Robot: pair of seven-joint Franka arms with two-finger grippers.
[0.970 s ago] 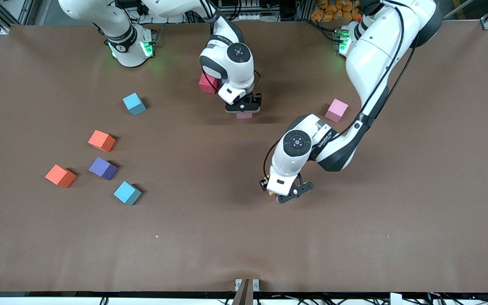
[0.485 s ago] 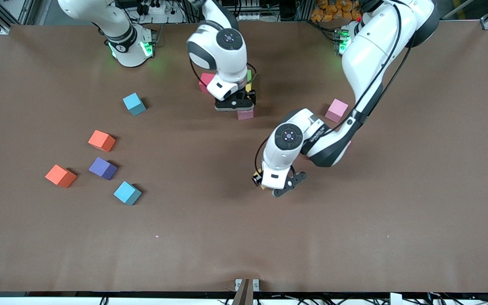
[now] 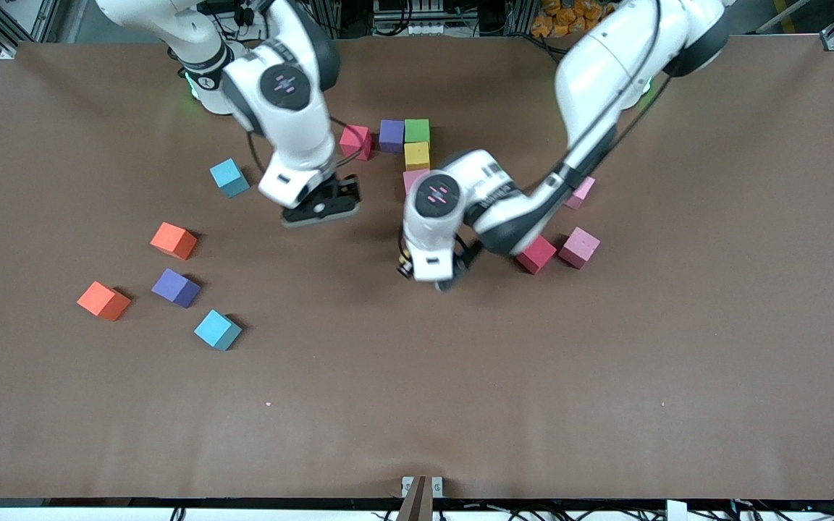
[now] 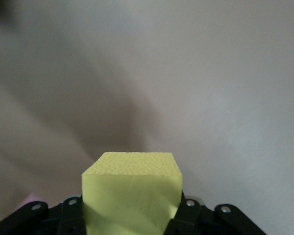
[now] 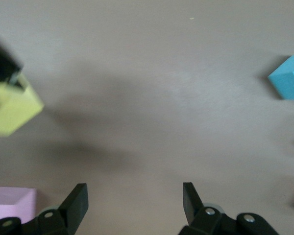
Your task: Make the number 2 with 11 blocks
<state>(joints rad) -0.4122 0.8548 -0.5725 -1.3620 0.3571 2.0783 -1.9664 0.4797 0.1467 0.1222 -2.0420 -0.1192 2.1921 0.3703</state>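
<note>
A partial figure stands near the robots' bases: a row of a red block (image 3: pixel 355 141), a purple block (image 3: pixel 391 135) and a green block (image 3: pixel 417 131). Under the green one a yellow block (image 3: pixel 417 155) and a half-hidden pink block (image 3: pixel 410 178) form a column. My left gripper (image 3: pixel 444 279) is shut on a yellow block (image 4: pixel 132 193) and holds it over bare table, a little nearer the front camera than the column. The same block shows in the right wrist view (image 5: pixel 10 108). My right gripper (image 3: pixel 319 208) is open and empty (image 5: pixel 134 200), over bare table beside the red block.
Loose blocks toward the right arm's end: light blue (image 3: pixel 229 177), orange (image 3: pixel 174 240), orange (image 3: pixel 103 300), purple (image 3: pixel 176 287), light blue (image 3: pixel 217 329). Near the left arm lie a red block (image 3: pixel 536 254), a pink block (image 3: pixel 579 247) and a partly hidden pink block (image 3: pixel 582 192).
My right gripper has let go of the pink block in the column and moved off toward the right arm's end. My left gripper has carried the yellow block toward the column.
</note>
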